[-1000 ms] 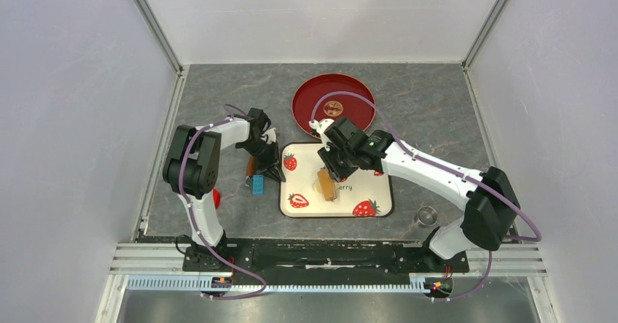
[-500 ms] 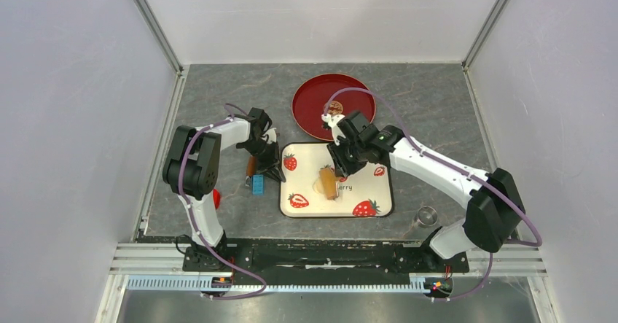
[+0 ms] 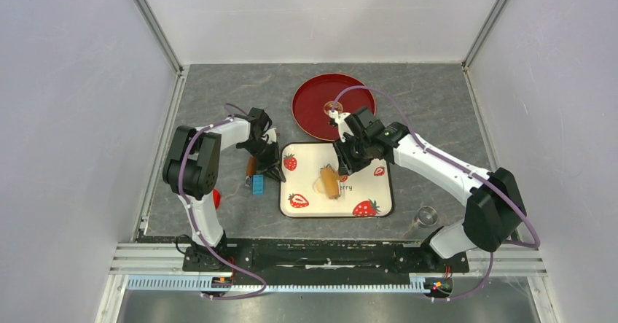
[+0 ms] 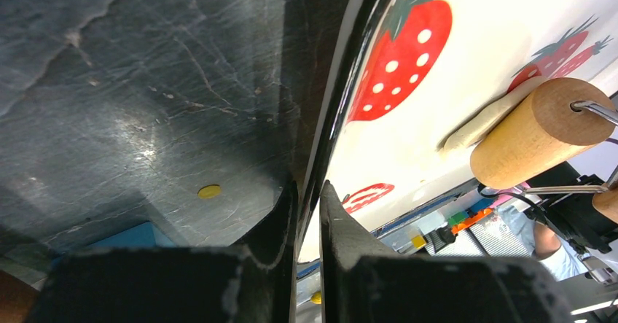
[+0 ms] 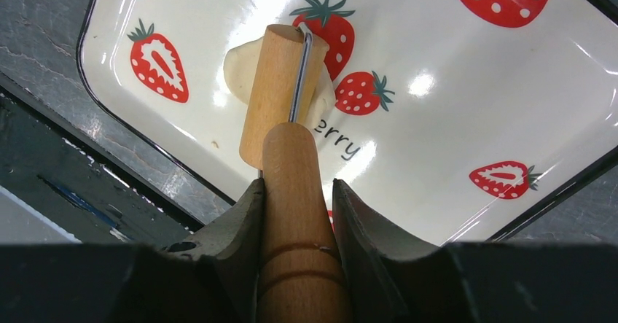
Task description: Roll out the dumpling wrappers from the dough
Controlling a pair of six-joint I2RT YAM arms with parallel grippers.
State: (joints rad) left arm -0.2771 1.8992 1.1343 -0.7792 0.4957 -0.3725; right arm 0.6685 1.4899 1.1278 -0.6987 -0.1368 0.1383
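The dough (image 5: pixel 239 64) is a pale cream flattened lump on the strawberry tray (image 3: pixel 306 164), lying under the drum of the tan wooden roller (image 3: pixel 329 181). My right gripper (image 5: pixel 297 192) is shut on the roller's wooden handle (image 5: pixel 295 170), just behind the drum (image 5: pixel 277 97). In the left wrist view the dough (image 4: pixel 477 122) peeks out beneath the roller (image 4: pixel 536 130). My left gripper (image 4: pixel 308 192) is shut on the tray's dark left rim (image 4: pixel 342 97), seen from above as the left gripper (image 3: pixel 278 173). The dumpling wrappers are out of view.
A red plate (image 3: pixel 313 108) with a gold emblem lies just beyond the tray. A blue block (image 3: pixel 257 184) and a brown tool sit left of the tray by my left gripper. A small metal ring cutter (image 3: pixel 427 216) stands at the near right, and a red object (image 3: pixel 216 199) by the left base.
My right gripper has drawn back to the right and away from the bases, and the roller has shifted slightly with it over the dough. The left arm has not moved.
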